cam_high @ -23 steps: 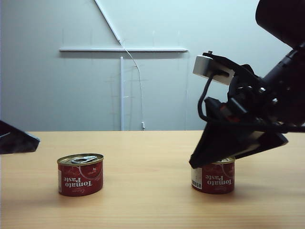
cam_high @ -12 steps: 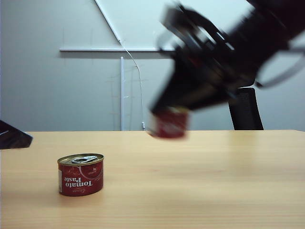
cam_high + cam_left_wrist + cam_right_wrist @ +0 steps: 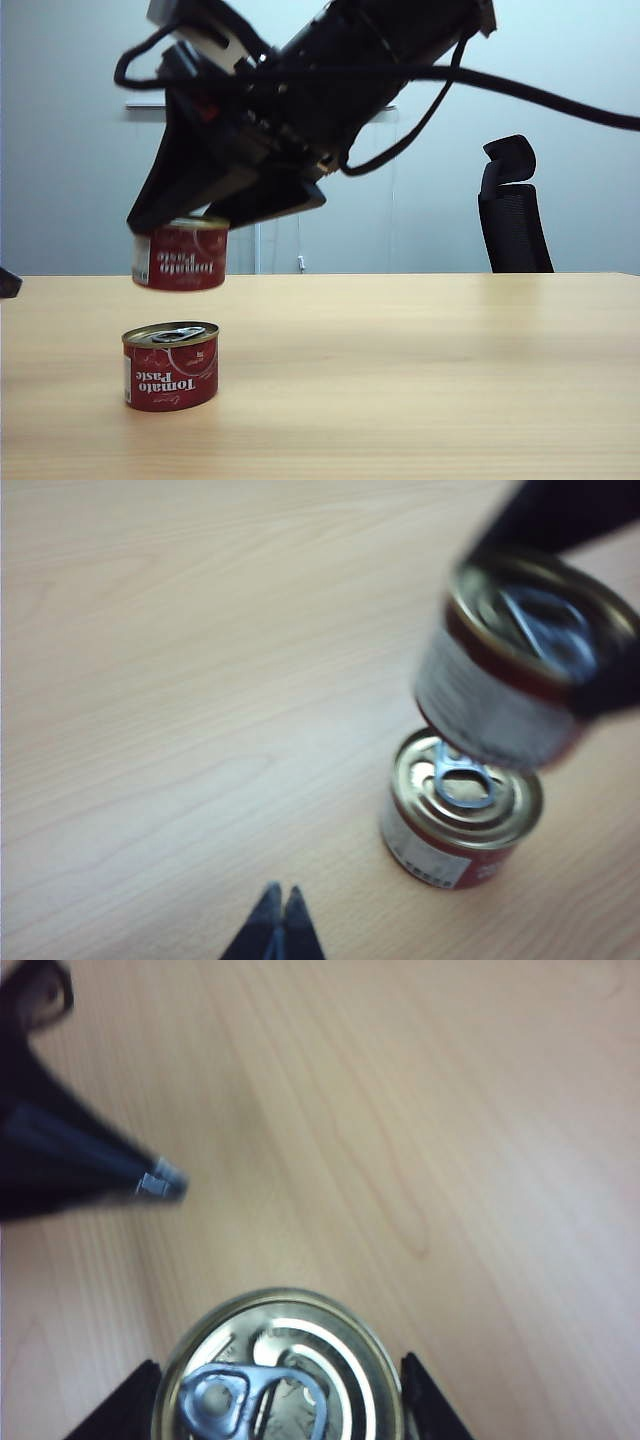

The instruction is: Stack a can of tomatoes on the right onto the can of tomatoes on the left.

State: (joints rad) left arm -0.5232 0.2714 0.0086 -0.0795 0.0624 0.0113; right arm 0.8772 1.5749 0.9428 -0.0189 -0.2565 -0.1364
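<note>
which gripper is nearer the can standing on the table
Right. The right gripper hovers just above the standing can, holding the other can; the left gripper sits shut, off to its side.

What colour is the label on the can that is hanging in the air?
Red with white lettering, on the held can; the exterior view shows it best.

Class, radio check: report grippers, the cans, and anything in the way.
Right gripper shut on carried can, hovering above table can. Left gripper shut, off to the side. Nothing between the cans.
</note>
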